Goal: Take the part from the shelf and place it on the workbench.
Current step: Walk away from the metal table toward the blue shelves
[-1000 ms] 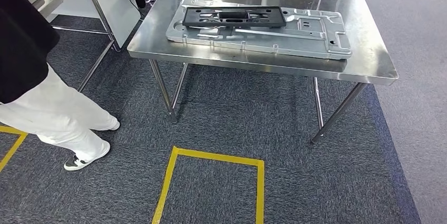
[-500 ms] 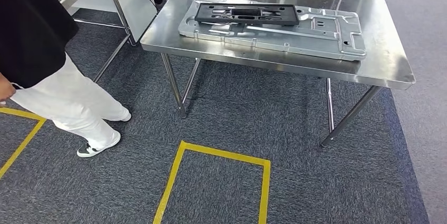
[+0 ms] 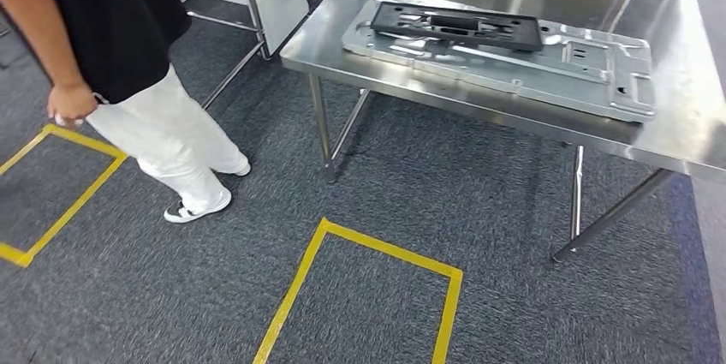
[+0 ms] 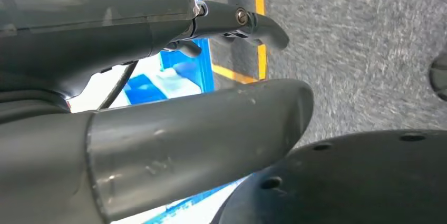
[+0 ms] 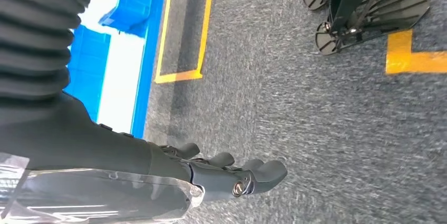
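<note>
Black part [image 3: 456, 25] lies on metal plate [image 3: 531, 64] atop desk [image 3: 685, 116], desk's far side cut off. Left robot hand [image 4: 200, 92] & right robot hand [image 5: 211, 174]: fingers loose, holding nothing.

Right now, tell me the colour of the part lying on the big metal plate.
Black. The part lies on the silver plate, clearest in the head view.
</note>
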{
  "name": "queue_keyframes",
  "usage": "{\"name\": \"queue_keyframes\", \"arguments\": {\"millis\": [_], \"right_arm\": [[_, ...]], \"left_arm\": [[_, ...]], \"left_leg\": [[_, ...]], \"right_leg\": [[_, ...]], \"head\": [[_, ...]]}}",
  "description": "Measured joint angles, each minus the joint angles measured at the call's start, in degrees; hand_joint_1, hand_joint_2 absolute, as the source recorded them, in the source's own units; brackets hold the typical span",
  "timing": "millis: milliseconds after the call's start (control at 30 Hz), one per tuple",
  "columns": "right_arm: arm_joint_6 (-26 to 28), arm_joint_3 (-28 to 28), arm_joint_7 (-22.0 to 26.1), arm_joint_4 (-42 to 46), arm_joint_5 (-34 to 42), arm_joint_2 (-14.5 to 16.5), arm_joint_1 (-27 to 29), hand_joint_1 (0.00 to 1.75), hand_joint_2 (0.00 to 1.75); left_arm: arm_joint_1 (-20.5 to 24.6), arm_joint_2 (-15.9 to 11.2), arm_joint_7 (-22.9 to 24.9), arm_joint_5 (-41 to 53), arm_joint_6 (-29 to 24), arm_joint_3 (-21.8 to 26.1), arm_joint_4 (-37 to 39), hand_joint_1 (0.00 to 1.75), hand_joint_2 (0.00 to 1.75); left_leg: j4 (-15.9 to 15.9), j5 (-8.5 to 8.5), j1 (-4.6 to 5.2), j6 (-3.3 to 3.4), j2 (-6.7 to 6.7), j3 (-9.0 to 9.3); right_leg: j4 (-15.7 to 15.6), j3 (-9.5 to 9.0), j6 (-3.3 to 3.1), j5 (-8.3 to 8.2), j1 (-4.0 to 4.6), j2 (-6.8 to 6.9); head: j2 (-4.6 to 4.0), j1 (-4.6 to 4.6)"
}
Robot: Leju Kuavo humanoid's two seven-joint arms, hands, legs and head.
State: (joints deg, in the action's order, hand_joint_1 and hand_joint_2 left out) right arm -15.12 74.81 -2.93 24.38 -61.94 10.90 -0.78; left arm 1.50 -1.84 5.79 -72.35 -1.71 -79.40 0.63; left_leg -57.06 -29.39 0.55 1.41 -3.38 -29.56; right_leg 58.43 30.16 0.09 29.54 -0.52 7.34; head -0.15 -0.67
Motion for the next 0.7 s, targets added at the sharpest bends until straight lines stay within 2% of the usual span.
{"name": "queue_keyframes", "arguments": {"millis": [33, 67, 100, 167, 200, 233, 267, 300, 333, 400, 433, 467, 500, 533, 567, 600, 667, 700], "right_arm": [[-0.16, -0.08, 0.4, -0.02, -0.33, -0.08, -0.07, 0.0, 1.75], [-0.35, -0.21, 1.0, -0.05, -0.79, -0.18, -0.07, 0.0, 1.75], [-0.54, -0.36, 1.73, -0.1, -1.34, -0.31, 0.04, 0.0, 1.75], [-0.78, -0.62, 3.25, -0.25, -2.62, -0.62, 0.49, 0.0, 1.75], [-0.82, -0.73, 3.88, -0.32, -3.25, -0.78, 0.74, 0.0, 1.75], [-0.79, -0.85, 4.4, -0.39, -3.79, -0.95, 0.95, 0.0, 1.75], [-0.75, -0.98, 4.77, -0.43, -4.21, -1.14, 1.11, 0.0, 1.75], [-0.72, -1.11, 4.99, -0.46, -4.5, -1.29, 1.21, 0.0, 1.75], [-0.69, -1.21, 5.1, -0.49, -4.65, -1.44, 1.3, 0.0, 1.75], [-0.65, -1.37, 5.21, -0.58, -4.79, -1.64, 1.41, 0.0, 1.75], [-0.62, -1.45, 5.27, -0.64, -4.81, -1.69, 1.41, 0.0, 1.75], [-0.6, -1.53, 5.33, -0.7, -4.84, -1.7, 1.36, 0.0, 1.75], [-0.58, -1.63, 5.37, -0.74, -4.85, -1.7, 1.28, 0.0, 1.75], [-0.56, -1.77, 5.39, -0.78, -4.85, -1.68, 1.22, 0.0, 1.75], [-0.55, -1.91, 5.39, -0.81, -4.86, -1.68, 1.22, 0.0, 1.75], [-0.54, -2.02, 5.4, -0.84, -4.86, -1.68, 1.27, 0.0, 1.75], [-0.51, -2.09, 5.4, -0.87, -4.86, -1.7, 1.53, 0.0, 1.75], [-0.49, -2.09, 5.4, -0.88, -4.86, -1.7, 1.66, 0.0, 1.75]], "left_arm": [[-0.13, 0.04, -0.02, -0.24, -0.01, 0.17, 0.0, 0.0, 0.0], [-0.24, 0.15, -0.01, -0.57, -0.03, 0.42, 0.0, 0.0, 0.0], [-0.26, 0.27, 0.01, -0.93, -0.08, 0.67, 0.0, 0.0, 0.0], [-0.16, 0.5, 0.05, -1.66, -0.21, 1.09, 0.0, 0.0, 0.0], [-0.12, 0.54, 0.1, -1.98, -0.27, 1.21, 0.0, 0.0, 0.0], [-0.14, 0.58, 0.15, -2.26, -0.31, 1.35, 0.0, 0.0, 0.0], [-0.18, 0.68, 0.19, -2.47, -0.32, 1.52, 0.0, 0.0, 0.0], [-0.2, 0.78, 0.22, -2.63, -0.33, 1.72, 0.0, 0.0, 0.0], [-0.22, 0.91, 0.24, -2.7, -0.34, 1.91, 0.0, 0.0, 0.0], [-0.14, 1.11, 0.27, -2.75, -0.36, 2.22, 0.0, 0.0, 0.0], [-0.11, 1.16, 0.27, -2.75, -0.38, 2.31, 0.0, 0.0, 0.0], [-0.12, 1.18, 0.28, -2.75, -0.4, 2.36, 0.0, 0.0, 0.0], [-0.17, 1.18, 0.29, -2.75, -0.42, 2.38, 0.0, 0.0, 0.0], [-0.28, 1.15, 0.32, -2.75, -0.45, 2.4, 0.01, 0.0, 0.0], [-0.35, 1.13, 0.33, -2.75, -0.46, 2.43, 0.01, 0.0, 0.0], [-0.36, 1.11, 0.35, -2.75, -0.48, 2.44, 0.01, 0.0, 0.0], [-0.24, 1.13, 0.35, -2.74, -0.5, 2.46, 0.0, 0.0, 0.0], [-0.18, 1.14, 0.35, -2.74, -0.5, 2.48, 0.0, 0.0, 0.0]], "left_leg": [[0.36, 0.34, -0.18, 0.23, 0.65, 0.15], [0.78, 0.74, -0.37, 0.54, 1.29, 0.3], [1.19, 1.18, -0.58, 0.87, 1.89, 0.38], [1.45, 1.72, -0.73, 1.36, 3.14, 0.13], [1.36, 1.82, -0.69, 1.48, 3.86, -0.09], [1.21, 1.85, -0.65, 1.52, 4.65, -0.25], [0.98, 1.83, -0.63, 1.48, 5.51, -0.36], [0.67, 1.76, -0.65, 1.37, 6.4, -0.43], [0.3, 1.62, -0.69, 1.19, 7.26, -0.49], [-0.58, 1.22, -0.62, 0.63, 8.71, -0.92], [-0.92, 1.1, -0.57, 0.31, 9.27, -1.22], [-1.09, 1.09, -0.57, -0.02, 9.76, -1.57], [-1.13, 1.18, -0.62, -0.33, 10.32, -1.8], [-1.2, 1.18, -0.68, -0.6, 10.46, -2.0], [-1.74, 0.8, -0.66, -0.88, 9.72, -2.32], [-3.19, -0.19, -0.63, -1.16, 8.37, -3.0], [-9.41, -3.83, -0.72, -1.73, 5.01, -5.93], [-13.34, -5.67, -0.9, -1.98, 4.18, -7.83]], "right_leg": [[0.04, -0.18, 0.32, 0.14, -0.05, 0.05], [0.63, -0.07, 0.63, 0.77, -0.12, -0.93], [2.21, 0.56, 0.86, 2.05, -0.19, -2.49], [8.72, 3.54, 1.11, 6.02, -0.35, -5.99], [12.4, 5.27, 1.17, 7.6, -0.38, -6.73], [14.94, 6.49, 1.24, 8.22, -0.39, -7.04], [15.39, 6.76, 1.28, 7.58, -0.39, -7.18], [13.61, 5.97, 1.29, 5.87, -0.42, -7.35], [9.97, 4.29, 1.27, 3.56, -0.54, -7.91], [3.23, 1.25, 1.09, 0.86, -0.77, -10.23], [1.54, 0.56, 0.94, 0.5, -0.82, -11.03], [1.18, 0.48, 0.71, 0.73, -0.75, -11.28], [1.11, 0.52, 0.42, 0.58, -0.68, -10.61], [1.01, 0.5, 0.09, 0.45, -0.74, -9.91], [0.86, 0.47, -0.31, 0.34, -0.83, -9.19], [0.7, 0.47, -0.67, 0.24, -0.97, -8.38], [0.59, 0.58, -1.11, 0.21, -0.95, -6.74], [0.6, 0.67, -1.17, 0.24, -0.86, -5.85]], "head": [[0.0, 0.01], [0.0, 0.02], [0.0, 0.04], [0.0, 0.07], [0.0, 0.07], [0.0, 0.07], [0.0, 0.07], [0.0, 0.07], [0.0, 0.08], [0.0, 0.06], [0.0, 0.05], [0.0, 0.04], [0.0, 0.04], [0.0, 0.04], [0.0, 0.0], [0.0, -0.06], [0.0, -0.2], [0.0, -0.21]]}}
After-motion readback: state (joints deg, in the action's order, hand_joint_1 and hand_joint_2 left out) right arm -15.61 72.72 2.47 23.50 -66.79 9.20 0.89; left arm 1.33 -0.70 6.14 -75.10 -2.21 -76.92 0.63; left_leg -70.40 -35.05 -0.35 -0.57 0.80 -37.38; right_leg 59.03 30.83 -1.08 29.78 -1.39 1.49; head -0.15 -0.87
